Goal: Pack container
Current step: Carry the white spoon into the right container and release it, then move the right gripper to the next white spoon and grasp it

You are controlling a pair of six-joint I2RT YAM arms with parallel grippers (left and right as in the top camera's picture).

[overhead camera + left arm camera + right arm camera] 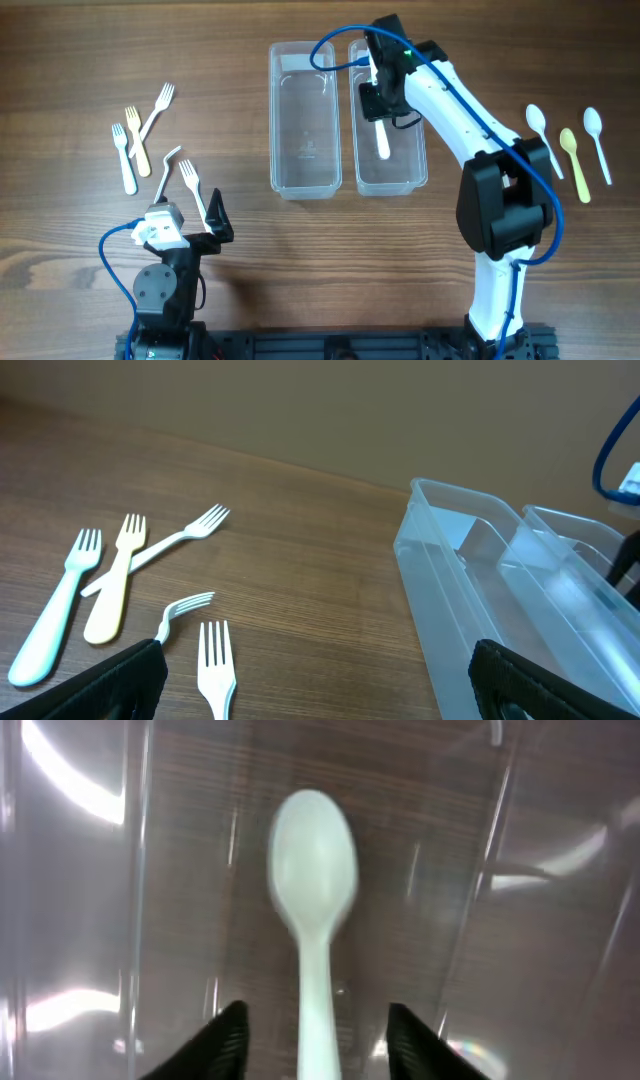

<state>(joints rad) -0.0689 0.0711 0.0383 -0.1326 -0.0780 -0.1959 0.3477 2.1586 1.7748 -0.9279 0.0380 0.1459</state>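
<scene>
The right gripper (315, 1025) holds its jaws half apart, off the white plastic spoon (312, 870) inside the clear plastic box (402, 176). Lift straight up, no bumping. The left gripper (315, 665) gapes, empty.

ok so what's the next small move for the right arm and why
Probably lift the right gripper straight up out of the right container. Its jaws stand apart either side of the white spoon, which lies in the container, so that one looks delivered; four spoons wait on the table.
</scene>
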